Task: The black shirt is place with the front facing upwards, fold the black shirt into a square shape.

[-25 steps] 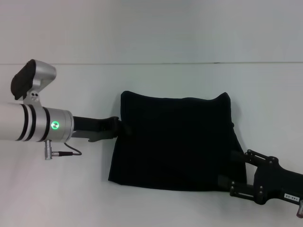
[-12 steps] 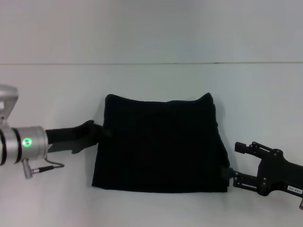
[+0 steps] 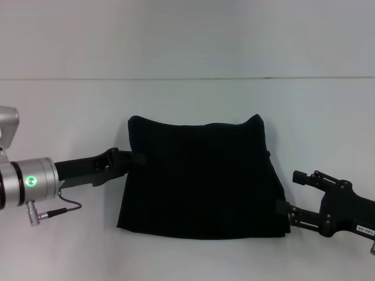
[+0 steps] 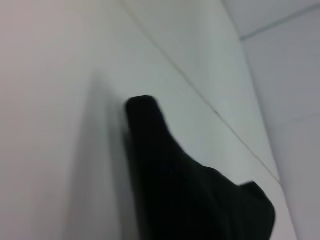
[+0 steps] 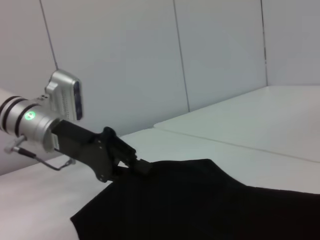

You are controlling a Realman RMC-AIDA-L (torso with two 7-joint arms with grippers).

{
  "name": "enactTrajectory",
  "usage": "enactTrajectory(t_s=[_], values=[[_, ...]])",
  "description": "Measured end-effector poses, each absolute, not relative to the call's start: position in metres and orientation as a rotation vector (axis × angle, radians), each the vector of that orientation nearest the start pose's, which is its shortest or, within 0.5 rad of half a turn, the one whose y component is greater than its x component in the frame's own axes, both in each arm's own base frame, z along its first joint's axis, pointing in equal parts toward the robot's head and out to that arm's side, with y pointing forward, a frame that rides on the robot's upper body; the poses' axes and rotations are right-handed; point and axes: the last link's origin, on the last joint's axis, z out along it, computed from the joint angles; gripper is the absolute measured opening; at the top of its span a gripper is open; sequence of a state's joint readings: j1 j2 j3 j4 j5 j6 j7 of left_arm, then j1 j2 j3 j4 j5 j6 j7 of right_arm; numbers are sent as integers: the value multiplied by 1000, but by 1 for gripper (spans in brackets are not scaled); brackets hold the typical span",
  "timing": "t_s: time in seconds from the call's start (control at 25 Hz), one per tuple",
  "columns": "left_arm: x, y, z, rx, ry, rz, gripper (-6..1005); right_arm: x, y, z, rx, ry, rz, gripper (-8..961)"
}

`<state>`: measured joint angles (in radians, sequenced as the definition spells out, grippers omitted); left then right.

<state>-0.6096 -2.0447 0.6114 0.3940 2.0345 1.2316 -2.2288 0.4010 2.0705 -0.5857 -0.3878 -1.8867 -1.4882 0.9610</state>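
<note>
The black shirt (image 3: 199, 175) lies folded into a rough square in the middle of the white table; its lettering and neck label are hidden. My left gripper (image 3: 136, 158) is low at the shirt's left edge, touching it near the far corner. It also shows in the right wrist view (image 5: 141, 168), tip at the cloth's edge (image 5: 210, 200). My right gripper (image 3: 288, 192) is open at the shirt's near right corner, its lower finger against the cloth's edge. The left wrist view shows a far corner of the shirt (image 4: 200, 200).
The white table (image 3: 187, 99) runs back to a pale wall. The left arm's silver wrist with a green light (image 3: 29, 180) and a loose cable (image 3: 58, 212) lie over the table's left side.
The shirt has slid to the left as the left gripper drew back. The left gripper then came back to the shirt's left edge. The right gripper shifted slightly right and farther away.
</note>
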Motion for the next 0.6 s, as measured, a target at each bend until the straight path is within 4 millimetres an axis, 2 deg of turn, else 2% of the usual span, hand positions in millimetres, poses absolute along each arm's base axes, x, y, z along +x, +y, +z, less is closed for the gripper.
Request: enactTrajectory(t_s=[0.16, 0.32, 0.44, 0.6], values=[[-295, 355, -20, -2090, -1892, -785, 221, 317, 283, -22, -2484, 578, 787, 851], [-298, 351, 0, -2173, -1723, -811, 296, 319, 285, -19, -2453, 589, 794, 851], [-300, 346, 15, -2254, -1513, -855, 398, 317, 286, -18, -2437, 584, 809, 851], [-299, 328, 21, -2432, -1081, -837, 547, 312, 286, -22, -2443, 549, 829, 852]])
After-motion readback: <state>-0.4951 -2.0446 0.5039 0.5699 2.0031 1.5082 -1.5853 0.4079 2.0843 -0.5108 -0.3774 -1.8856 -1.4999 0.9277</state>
